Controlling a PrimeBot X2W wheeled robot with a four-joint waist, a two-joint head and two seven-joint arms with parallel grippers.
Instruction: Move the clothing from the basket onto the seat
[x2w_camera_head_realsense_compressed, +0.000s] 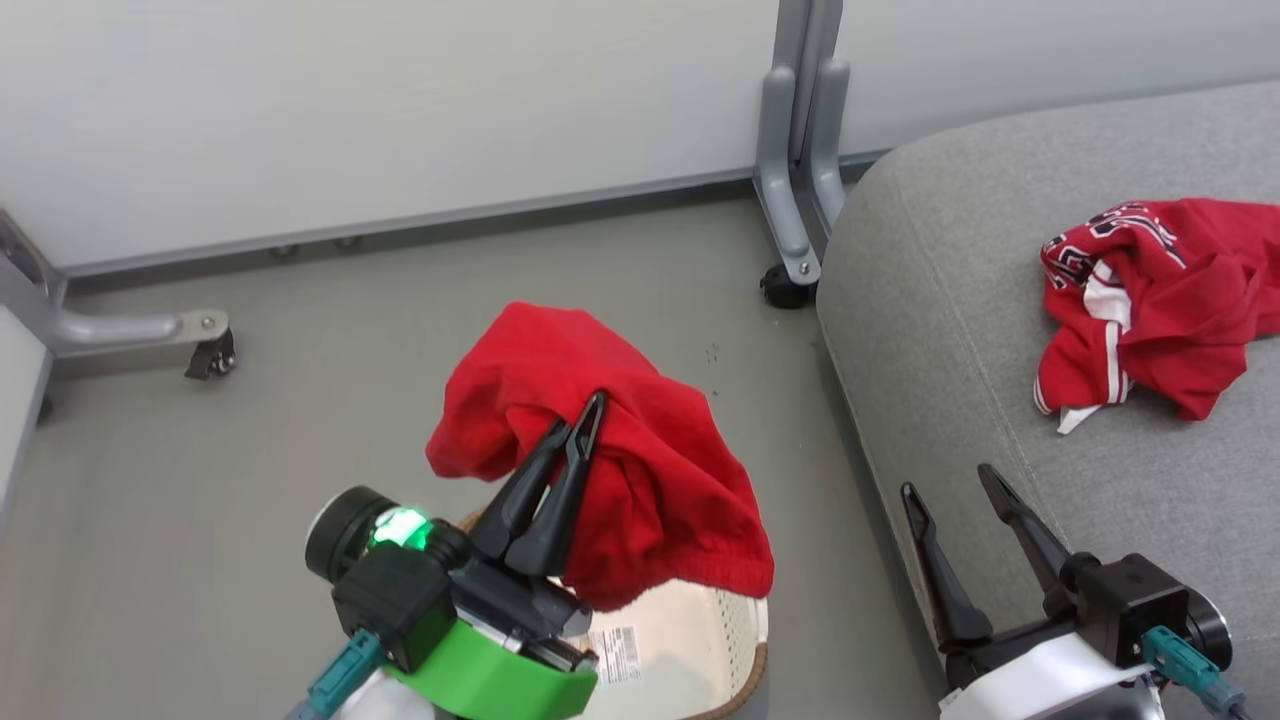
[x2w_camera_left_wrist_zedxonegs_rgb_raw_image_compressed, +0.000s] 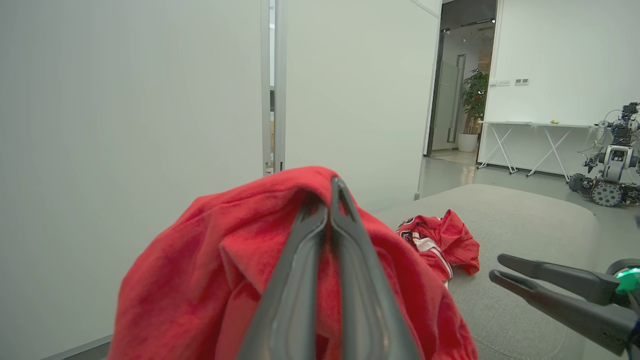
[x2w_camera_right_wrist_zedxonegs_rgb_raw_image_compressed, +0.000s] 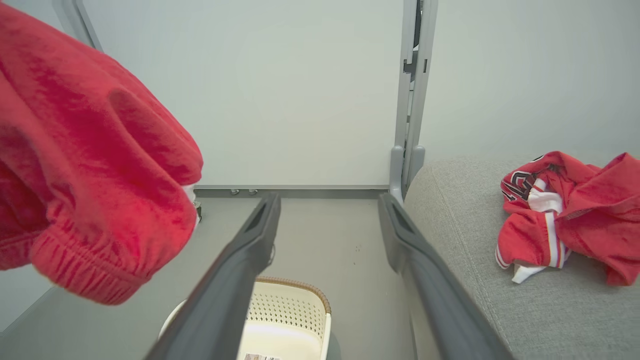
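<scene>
closest in the head view, the left gripper (x2w_camera_head_realsense_compressed: 583, 415) is seen with its fingers pressed together, pinching a fold of the plain red garment (x2w_camera_head_realsense_compressed: 650, 480). the garment is held up in a loose bunch above the basket (x2w_camera_head_realsense_compressed: 715, 625). the cream basket is stood on the grey floor (x2w_camera_head_realsense_compressed: 300, 420), just beside the seat (x2w_camera_head_realsense_compressed: 950, 300), and a barcode sticker (x2w_camera_head_realsense_compressed: 613, 641) is seen on it. the red jersey (x2w_camera_head_realsense_compressed: 1170, 290), trimmed with white stripes and black-and-white lettering, is laid crumpled on the grey seat cushion, well apart from the basket. the right gripper (x2w_camera_head_realsense_compressed: 948, 481) is held over the seat's near edge, with its fingers spread apart.
</scene>
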